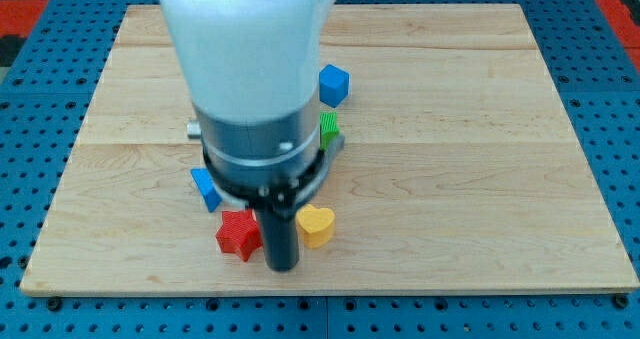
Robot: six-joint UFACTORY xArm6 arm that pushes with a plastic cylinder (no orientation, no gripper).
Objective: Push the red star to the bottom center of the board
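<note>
The red star (237,235) lies on the wooden board (450,179) near its bottom edge, left of centre. My tip (283,268) rests just to the star's right, touching or almost touching it, between the star and a yellow heart (317,224). The rod comes down from the arm's large white and grey body (250,79), which hides the board's middle and top left of centre.
A blue block (206,189) lies up and left of the star, partly under the arm. A blue cube (333,84) sits above centre, and a green block (330,129) peeks out from the arm's right side. Blue perforated table surrounds the board.
</note>
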